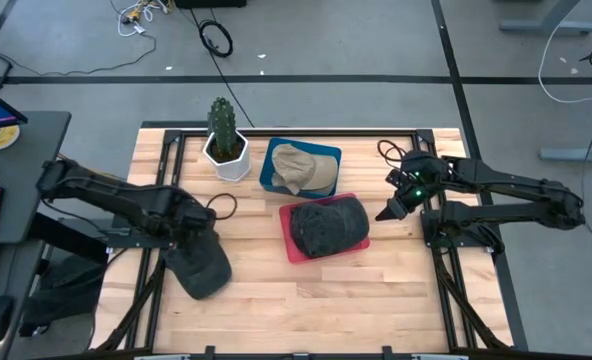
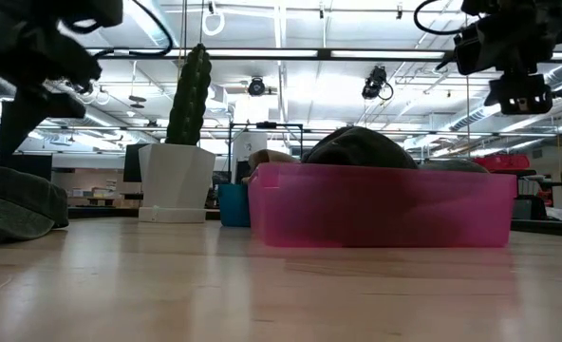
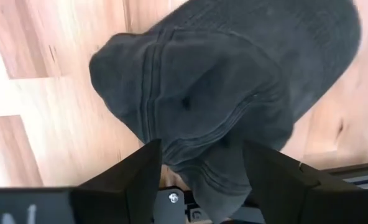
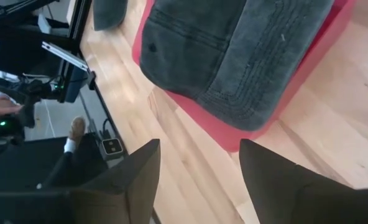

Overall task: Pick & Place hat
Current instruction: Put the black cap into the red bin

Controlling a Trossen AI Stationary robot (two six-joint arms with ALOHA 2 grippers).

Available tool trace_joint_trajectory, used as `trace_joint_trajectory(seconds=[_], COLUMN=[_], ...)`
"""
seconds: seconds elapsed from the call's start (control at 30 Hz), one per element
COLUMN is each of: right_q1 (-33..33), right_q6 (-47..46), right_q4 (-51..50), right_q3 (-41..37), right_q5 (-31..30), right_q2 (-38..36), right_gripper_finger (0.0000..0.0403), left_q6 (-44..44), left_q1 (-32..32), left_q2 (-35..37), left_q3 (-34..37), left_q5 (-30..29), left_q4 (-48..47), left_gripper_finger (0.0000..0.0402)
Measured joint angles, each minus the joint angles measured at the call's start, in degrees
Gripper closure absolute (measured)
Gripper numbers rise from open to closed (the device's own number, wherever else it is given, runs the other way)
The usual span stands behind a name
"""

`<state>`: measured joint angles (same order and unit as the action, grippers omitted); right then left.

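- High view: I see three hats. A dark cap (image 1: 326, 226) fills the pink bin (image 1: 288, 243), a tan cap (image 1: 303, 168) lies in the blue bin (image 1: 269, 165), and a third dark hat (image 1: 202, 265) lies on the bare table (image 1: 376, 300) at the left. The left gripper (image 1: 189, 237) sits over that hat's rear edge; the right gripper (image 1: 389, 211) hangs just beside the pink bin. A potted cactus (image 1: 223, 138) stands next to the blue bin.
- Low view: I see the loose hat (image 2: 10, 204) flat on the wood at the far left, and a dark crown (image 2: 362, 148) rising above the pink bin's wall (image 2: 385, 209).
- Left wrist view: my left fingers (image 3: 137, 180) stand apart, straddling the hat's (image 3: 221, 87) rear without pinching it.
- Right wrist view: my right fingers (image 4: 140, 168) are spread with nothing between them, clear of the binned cap (image 4: 234, 50).
- Progress, as I judge it: two hats are placed; the third is left to grasp, lift and place, though I see no spare bin.
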<state>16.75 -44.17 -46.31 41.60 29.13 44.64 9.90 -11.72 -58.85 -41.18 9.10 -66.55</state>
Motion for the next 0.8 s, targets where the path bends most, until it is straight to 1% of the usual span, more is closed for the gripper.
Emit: trace_joint_trajectory(seconds=[0.1, 0.17, 0.3, 0.4, 0.5, 0.7, 0.8], right_q1=[0.0, 0.0, 0.0, 0.0, 0.0, 0.0, 0.0], right_q6=[-0.4, -0.4, -0.4, -0.4, -0.4, -0.4, -0.4], right_q4=[0.2, 0.3, 0.7, 0.8, 1.9, 3.6, 3.7], right_q3=[0.0, 0.0, 0.0, 0.0, 0.0, 0.0, 0.0], right_q5=[0.5, 0.5, 0.5, 0.5, 0.5, 0.5, 0.5], right_q2=[0.9, 1.6, 2.9, 3.6, 4.1, 4.3, 4.3], right_gripper_finger=[0.0181, 0.0181, 0.0181, 0.0181, 0.0181, 0.0181, 0.0181], left_q6=[0.2, 1.0, 5.8, 9.4, 10.7, 14.0, 14.6], left_q1=[0.0, 0.0, 0.0, 0.0, 0.0, 0.0, 0.0], left_q2=[1.8, 2.4, 1.9, 0.2, -2.0, -7.5, -10.1], left_q3=[2.8, 3.2, 3.2, 3.2, 3.2, 3.2, 3.2], left_q5=[0.0, 0.0, 0.0, -0.6, -1.7, -3.6, -5.7], left_q4=[1.0, 1.0, 1.2, 1.6, 2.6, 8.6, 11.1], left_gripper_finger=[0.0163, 0.0151, 0.0123, 0.0105, 0.0093, 0.0087, 0.0087])
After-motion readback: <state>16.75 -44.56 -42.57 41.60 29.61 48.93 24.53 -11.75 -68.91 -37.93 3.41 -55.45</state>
